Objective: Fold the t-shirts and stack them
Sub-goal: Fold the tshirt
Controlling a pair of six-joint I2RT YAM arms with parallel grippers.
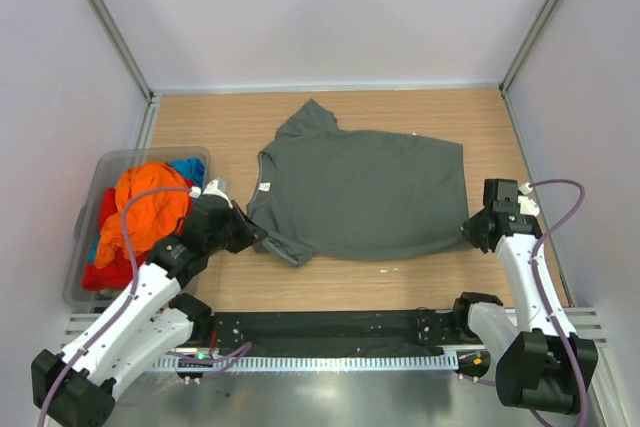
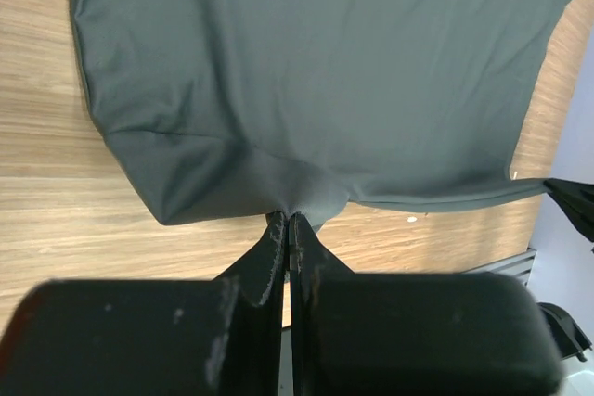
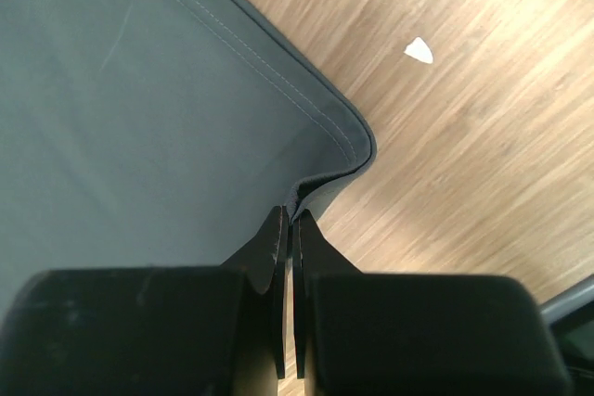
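Currently left hand [image 2: 288,222] clenched on the near sleeve of the grey-green t-shirt [image 1: 360,192], right hand [image 3: 290,218] clenched on its near hem corner. Shirt lies spread on the worktop [image 1: 200,127]; pinching both near ends probably readies that edge for a fold. Other t-shirts [image 1: 150,209] sit in the bin [image 1: 105,157].

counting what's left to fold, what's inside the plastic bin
An orange shirt on top, a red shirt and a blue shirt beside it. Whatever lies underneath is covered.

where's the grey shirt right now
In the top view the grey shirt lies spread mid-table, right of the bin, its near corners pinched by the left fingers and the right fingers.
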